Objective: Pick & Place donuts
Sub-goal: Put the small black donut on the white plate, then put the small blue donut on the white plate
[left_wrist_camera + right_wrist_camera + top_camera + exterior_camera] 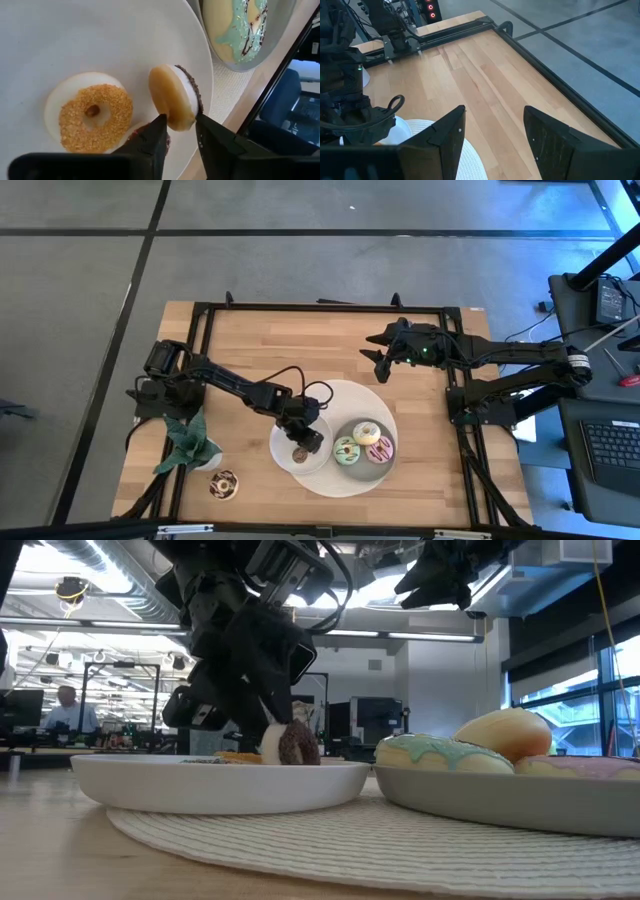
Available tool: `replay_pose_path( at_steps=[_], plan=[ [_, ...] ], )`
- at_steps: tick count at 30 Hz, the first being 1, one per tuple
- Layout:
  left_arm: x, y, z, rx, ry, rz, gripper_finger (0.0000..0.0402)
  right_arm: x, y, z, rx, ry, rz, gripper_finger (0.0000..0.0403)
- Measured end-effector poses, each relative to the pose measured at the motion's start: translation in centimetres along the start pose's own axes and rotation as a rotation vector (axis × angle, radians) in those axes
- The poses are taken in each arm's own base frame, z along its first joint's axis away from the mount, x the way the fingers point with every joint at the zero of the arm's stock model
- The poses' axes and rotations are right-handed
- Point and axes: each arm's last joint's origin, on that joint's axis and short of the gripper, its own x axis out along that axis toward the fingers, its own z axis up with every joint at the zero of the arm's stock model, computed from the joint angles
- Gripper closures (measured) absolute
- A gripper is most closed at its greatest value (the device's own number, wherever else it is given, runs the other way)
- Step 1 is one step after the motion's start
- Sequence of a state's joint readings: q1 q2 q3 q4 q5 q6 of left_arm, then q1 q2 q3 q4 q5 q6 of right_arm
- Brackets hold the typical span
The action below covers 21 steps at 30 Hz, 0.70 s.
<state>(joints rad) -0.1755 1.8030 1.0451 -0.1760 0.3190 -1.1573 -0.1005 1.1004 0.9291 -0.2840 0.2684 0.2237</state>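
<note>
Placing step, near its end. Left gripper (303, 442) low over the white plate (283, 442), a chocolate-topped mini donut (176, 96) standing on edge between its fingers (150, 145). In the left wrist view the fingers stand narrow, flanking the donut's lower rim; whether they press it or have just let go I cannot tell. The low view shows that donut (290, 744) upright on the plate, so it looks set down, not carried.

Beside it on the same plate: an orange-crumbed mini (92, 118), lying flat, just apart from the upright one. A dark bit shows under the left finger, too hidden to name.

Grey plate (352, 431) next door, on the round mat (330, 480), holds three larger donuts: white (367, 432), green (346, 450), pink (380, 449). A sprinkled chocolate donut (223, 484) sits alone on the table near the plant (188, 442), well apart from both plates.

Right gripper (384, 352) waits raised over the table's far right part, fingers wide and empty.

Judgement: next move calls for a clean release and a straight lift, fingers wide enough not to drag the donut. On edge it may roll or tip toward the plate's rim, which is near. After that, the chocolate donut by the plant looks the likely next pick, on the left arm's side.
</note>
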Motion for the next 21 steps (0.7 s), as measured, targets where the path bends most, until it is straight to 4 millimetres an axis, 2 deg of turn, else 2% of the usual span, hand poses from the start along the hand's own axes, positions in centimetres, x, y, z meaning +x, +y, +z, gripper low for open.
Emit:
replay_pose_path(
  at_steps=[6, 13, 21],
  plan=[
    [-0.3, 0.3, 0.6, -0.035, 0.036, -0.022, 0.0284, 0.0, 0.0, 0.0, 0.000, 0.000, 0.000, 0.0201],
    [-0.9, 0.5, 1.3, -0.054, 0.032, -0.030, 0.0288, 0.0, 0.0, 0.0, 0.000, 0.000, 0.000, 0.0201],
    [-3.4, 0.4, 1.2, -0.043, -0.003, 0.011, 0.0287, 0.0, -0.1, -0.2, -0.007, 0.023, -0.007, 0.0201]
  ],
)
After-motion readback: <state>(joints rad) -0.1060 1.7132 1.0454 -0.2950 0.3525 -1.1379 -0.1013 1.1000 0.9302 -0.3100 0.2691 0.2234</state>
